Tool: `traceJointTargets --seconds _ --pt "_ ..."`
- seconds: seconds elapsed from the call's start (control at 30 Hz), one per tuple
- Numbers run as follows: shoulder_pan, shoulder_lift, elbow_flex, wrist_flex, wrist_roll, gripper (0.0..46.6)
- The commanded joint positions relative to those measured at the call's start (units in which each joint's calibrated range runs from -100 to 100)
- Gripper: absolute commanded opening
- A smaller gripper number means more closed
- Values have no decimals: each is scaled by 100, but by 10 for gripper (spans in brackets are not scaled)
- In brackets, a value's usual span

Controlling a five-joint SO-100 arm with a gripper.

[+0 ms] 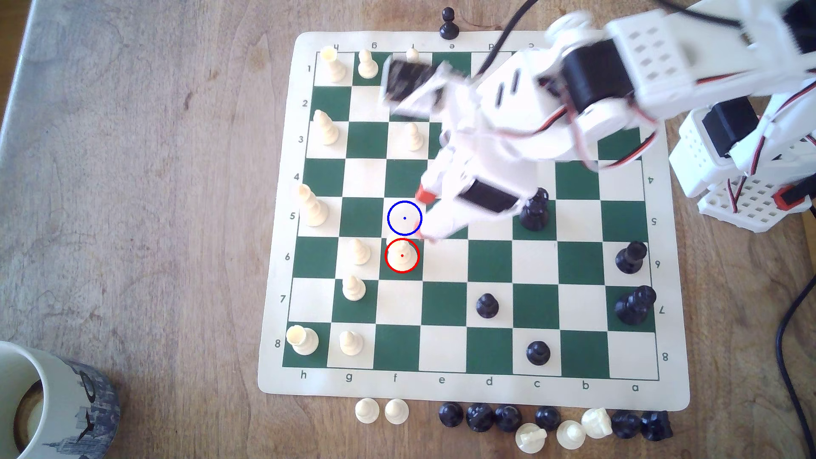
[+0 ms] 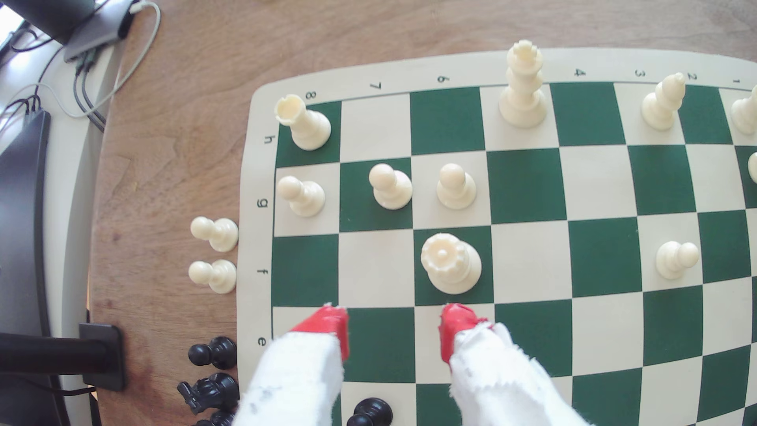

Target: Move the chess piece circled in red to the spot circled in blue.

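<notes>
The chess piece (image 1: 402,255) is cream-white with a broad crowned top and stands upright inside the red ring on green square f6. The spot (image 1: 405,217), a cream square with a blue ring and dot, is the adjoining square f5. My gripper (image 1: 424,216) hovers blurred just to the exterior view's right of the spot, red fingertips (image 1: 425,194) spread. In the wrist view the chess piece (image 2: 450,263) stands just beyond my open gripper (image 2: 393,327), off toward one red fingertip (image 2: 456,325). Nothing is between the fingers.
Cream pawns (image 1: 358,251) (image 1: 353,287) stand close on the exterior view's left of the ringed piece. A tall cream piece (image 1: 312,206) stands on h5 and a black piece (image 1: 534,212) on c5 by the arm. Captured pieces (image 1: 508,417) line the board's near edge. A mug (image 1: 53,401) sits bottom left.
</notes>
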Motion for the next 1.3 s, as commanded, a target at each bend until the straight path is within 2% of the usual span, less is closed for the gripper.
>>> traceJointTargets --seconds 0.0,0.23,1.27 --pt "41 289 -888 182 5 145" --pt "197 1028 -1061 149 88 168" --pt "158 2412 -1614 -408 29 146"
